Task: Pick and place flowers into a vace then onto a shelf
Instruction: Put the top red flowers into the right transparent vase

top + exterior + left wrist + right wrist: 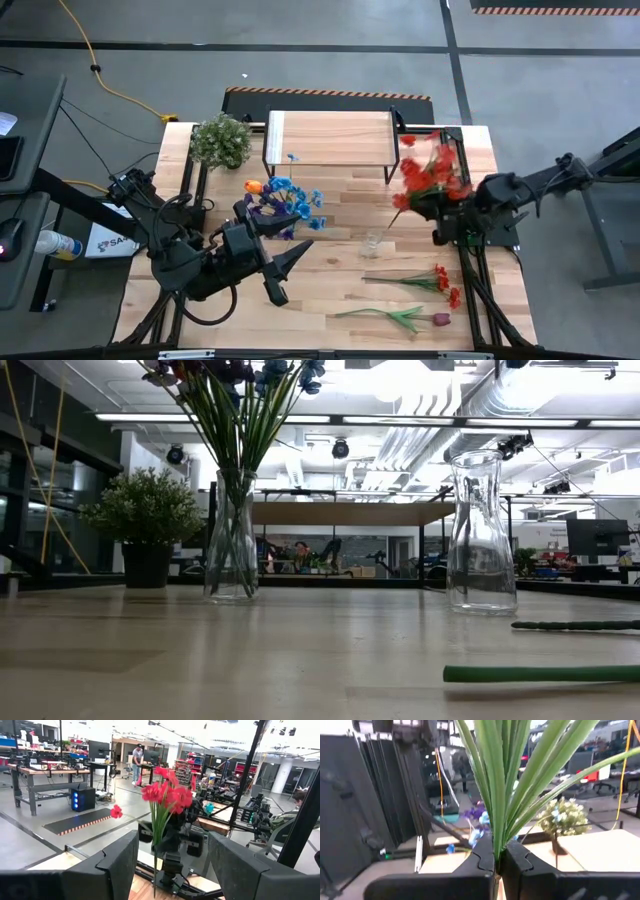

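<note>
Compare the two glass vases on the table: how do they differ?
The left vase holds a bunch of blue and purple flowers; the right vase is empty. In the low view, the left vase shows a slimmer body, the right vase a wider one with a narrow neck. Both are clear glass and upright.

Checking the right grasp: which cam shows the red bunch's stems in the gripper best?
Right wrist view: green stems run straight into the right gripper, fingers shut on them. High view shows the red flowers above that arm; left wrist view shows them from afar. Low view misses them.
</note>
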### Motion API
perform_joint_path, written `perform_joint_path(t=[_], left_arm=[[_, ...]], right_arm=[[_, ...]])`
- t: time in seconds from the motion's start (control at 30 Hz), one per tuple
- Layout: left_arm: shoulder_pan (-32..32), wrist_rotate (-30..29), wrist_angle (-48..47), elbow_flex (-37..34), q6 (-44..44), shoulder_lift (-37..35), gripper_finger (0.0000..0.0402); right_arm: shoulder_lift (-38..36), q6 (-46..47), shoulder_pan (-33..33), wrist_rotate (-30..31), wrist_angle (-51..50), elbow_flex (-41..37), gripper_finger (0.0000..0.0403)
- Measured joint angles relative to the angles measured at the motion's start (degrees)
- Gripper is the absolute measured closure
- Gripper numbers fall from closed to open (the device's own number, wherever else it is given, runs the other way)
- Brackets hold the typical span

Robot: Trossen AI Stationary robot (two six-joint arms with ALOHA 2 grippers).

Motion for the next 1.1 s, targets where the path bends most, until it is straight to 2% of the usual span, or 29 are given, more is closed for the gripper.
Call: perform_joint_path(t=[0.33, 0.53, 0.73, 1.1], left_arm=[[0.0, 0.0, 0.0, 0.0, -0.1, 0.0, 0.0131], [0.0, 0.0, 0.0, 0.0, -0.2, 0.0, 0.0131], [0.0, 0.0, 0.0, 0.0, -0.2, 0.0, 0.0131], [0.0, 0.1, -0.5, 0.0, -0.1, 0.0, 0.0131]], right_arm=[[6.7, -0.2, 0.0, -0.3, 1.8, 0.0, 0.0403], [9.7, -0.5, 0.0, 2.0, 3.8, 0.0, 0.0403], [10.8, -0.3, 0.0, 3.2, 4.2, -0.1, 0.0403], [9.0, 3.1, 0.0, 4.5, 14.8, -8.3, 0.0403]])
